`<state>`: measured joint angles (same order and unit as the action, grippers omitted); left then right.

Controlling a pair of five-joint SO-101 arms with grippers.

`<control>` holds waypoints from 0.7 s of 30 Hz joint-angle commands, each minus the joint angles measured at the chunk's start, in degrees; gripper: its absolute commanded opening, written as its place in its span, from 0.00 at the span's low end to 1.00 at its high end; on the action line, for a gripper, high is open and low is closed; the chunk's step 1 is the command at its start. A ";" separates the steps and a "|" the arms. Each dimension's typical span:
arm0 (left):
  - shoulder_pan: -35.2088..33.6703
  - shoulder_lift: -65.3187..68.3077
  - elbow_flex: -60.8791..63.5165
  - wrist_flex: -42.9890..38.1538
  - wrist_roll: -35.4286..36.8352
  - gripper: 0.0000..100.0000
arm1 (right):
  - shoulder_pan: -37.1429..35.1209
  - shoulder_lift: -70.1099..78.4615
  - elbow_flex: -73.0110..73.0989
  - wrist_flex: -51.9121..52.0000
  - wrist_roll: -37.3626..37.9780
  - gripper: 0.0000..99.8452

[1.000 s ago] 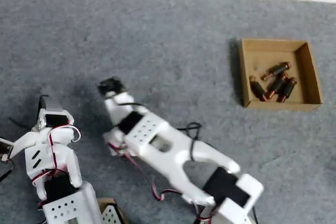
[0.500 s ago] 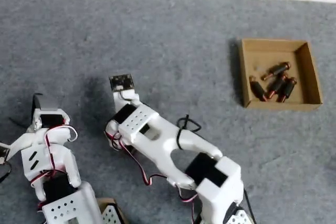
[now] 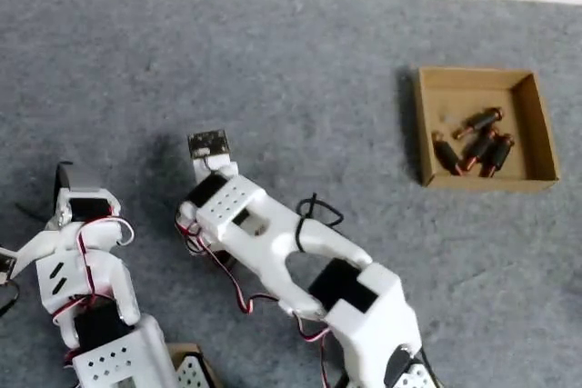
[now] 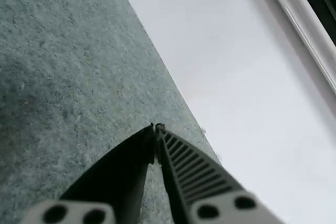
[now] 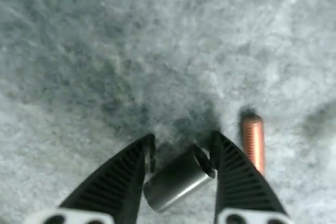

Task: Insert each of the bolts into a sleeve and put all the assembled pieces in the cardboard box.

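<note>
The right gripper [image 5: 182, 145] is low over the grey carpet [image 3: 300, 61] and its part-open fingers are around a sleeve [image 5: 178, 179]. The sleeve is a short metal tube and it lies slanted between the two black fingers [image 5: 231, 177], with its dark open end toward one finger and the other end toward the second finger. I cannot tell if the sleeve is lifted or rests on the carpet. Just beside the gripper, outside one finger, a copper-coloured bolt [image 5: 253, 141] lies on the carpet, apart from the sleeve. In the high view the right arm [image 3: 273, 243] stretches from the near edge toward the middle-left of the carpet, and its wrist covers the gripper. The left arm [image 3: 82, 261] is folded at the near left corner. The left gripper [image 4: 156, 128] has its fingers pressed together with nothing between them, and it points at the border where the carpet meets a white surface [image 4: 236, 77]. The box [image 3: 473, 72] stands at the far right, well apart from both arms. Four assembled pieces [image 3: 479, 147] lie inside it, close together.
</note>
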<state>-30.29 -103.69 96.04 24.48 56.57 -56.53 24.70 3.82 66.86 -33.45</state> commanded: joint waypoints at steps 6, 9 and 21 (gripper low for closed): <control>-0.40 -0.75 0.92 -1.41 0.53 0.03 | -0.31 4.70 -1.36 7.16 -0.44 0.16; -0.40 -0.75 0.92 -1.41 0.53 0.03 | -1.36 7.08 -1.36 8.13 -0.26 0.16; -0.40 -0.75 0.92 -1.41 0.53 0.03 | -2.15 8.31 -4.70 11.12 7.12 0.00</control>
<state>-30.29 -103.69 96.04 24.48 56.57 -57.32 31.12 -0.75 75.56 -28.09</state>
